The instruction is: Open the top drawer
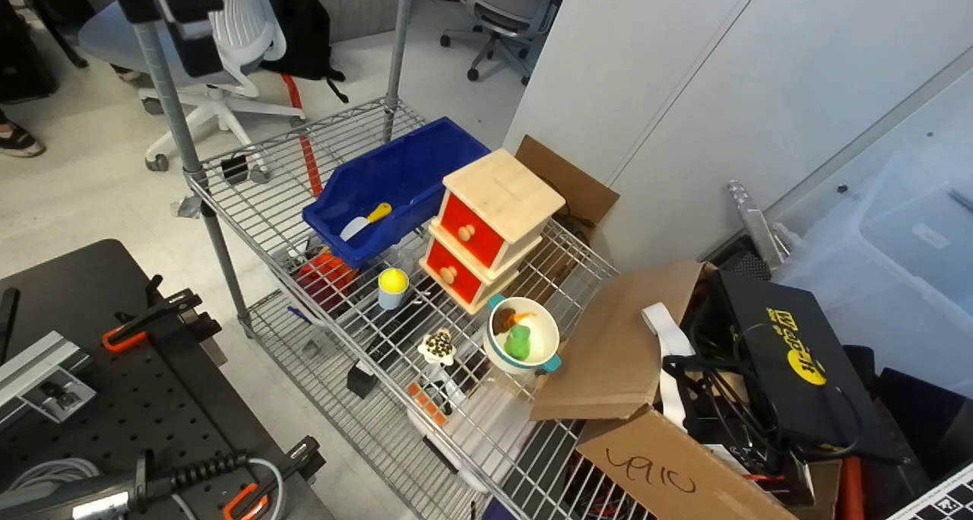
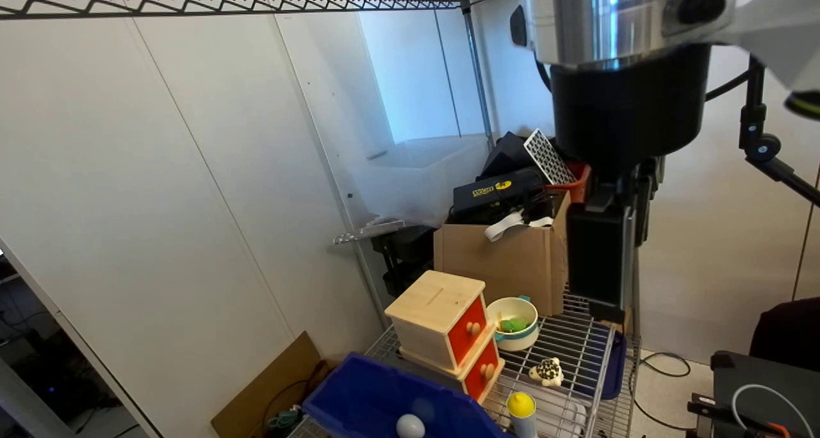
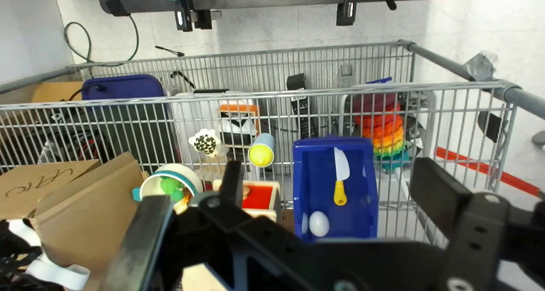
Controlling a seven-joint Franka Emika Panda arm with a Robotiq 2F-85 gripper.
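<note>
On one side of the light-wood cabinet (image 1: pixel 504 189) stands the open cardboard box (image 2: pixel 496 252), which contains a black case (image 1: pixel 806 322), cables (image 1: pixel 703 362) and a white strap (image 1: pixel 665 326). At the opposite side of this cabinet, just beside it, the blue bin (image 3: pixel 357 216) holds a yellow-handled knife (image 3: pixel 341 169) and a white egg-shaped thing (image 3: pixel 319 223). The white pot (image 1: pixel 541 326), near the cabinet on the cardboard box's side, contains a green toy (image 1: pixel 518 343) and a brown-orange piece (image 1: pixel 504 320). The top drawer (image 1: pixel 477 236), the upper red one in the cabinet, is closed. It lies lower than the fingers (image 3: pixel 438 193), well apart from them. The fingers are spread wide, and the gripper (image 3: pixel 334 184), in the wrist view, covers a large part of the cabinet.
</note>
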